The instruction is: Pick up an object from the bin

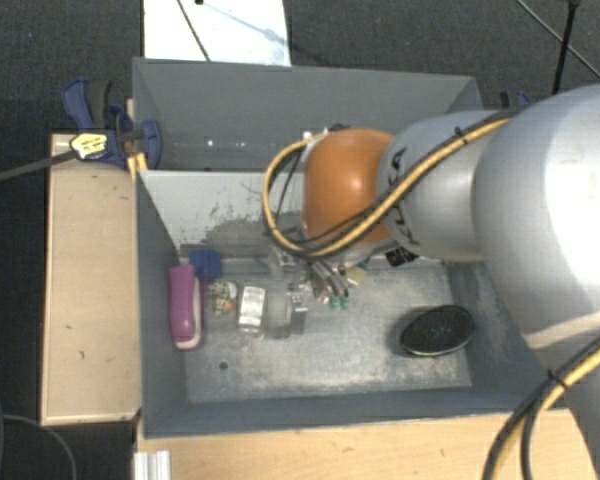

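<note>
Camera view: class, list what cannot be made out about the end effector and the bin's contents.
1. End effector: its upper part hidden under the orange cover, camera view.
2. Bin: right side hidden behind the arm.
3. Small pale things beside the pink object: too small to identify.

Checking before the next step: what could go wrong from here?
1. The end effector sits low beside a silvery packet, with a small greenish piece just past it; a grasp here could catch both or push them away.
2. The orange wrist cover blocks the camera's sight of the end effector's upper part, so a miss may go unnoticed.
</note>
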Motion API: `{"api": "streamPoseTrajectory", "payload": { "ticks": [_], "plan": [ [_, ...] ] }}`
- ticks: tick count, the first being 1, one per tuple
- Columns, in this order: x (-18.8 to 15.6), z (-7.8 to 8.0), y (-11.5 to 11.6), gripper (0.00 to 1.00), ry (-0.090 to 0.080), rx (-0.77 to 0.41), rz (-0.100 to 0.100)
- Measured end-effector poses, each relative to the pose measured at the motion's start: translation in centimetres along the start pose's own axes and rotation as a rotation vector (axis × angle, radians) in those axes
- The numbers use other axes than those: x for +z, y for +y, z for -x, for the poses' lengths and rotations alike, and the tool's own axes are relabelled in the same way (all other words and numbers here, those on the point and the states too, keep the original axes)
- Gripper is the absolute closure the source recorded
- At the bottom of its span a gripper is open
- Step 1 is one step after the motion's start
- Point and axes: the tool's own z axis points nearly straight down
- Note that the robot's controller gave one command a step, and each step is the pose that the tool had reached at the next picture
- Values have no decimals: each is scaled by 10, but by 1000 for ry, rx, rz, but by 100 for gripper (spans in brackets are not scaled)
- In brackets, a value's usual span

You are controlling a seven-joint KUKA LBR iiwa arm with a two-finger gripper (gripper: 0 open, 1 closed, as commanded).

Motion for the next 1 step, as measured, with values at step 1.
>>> {"api": "streamPoseTrajectory", "payload": {
  "ticks": [1],
  "plan": [
    [0,-22,56,0,0,-33,1]
  ]
}}
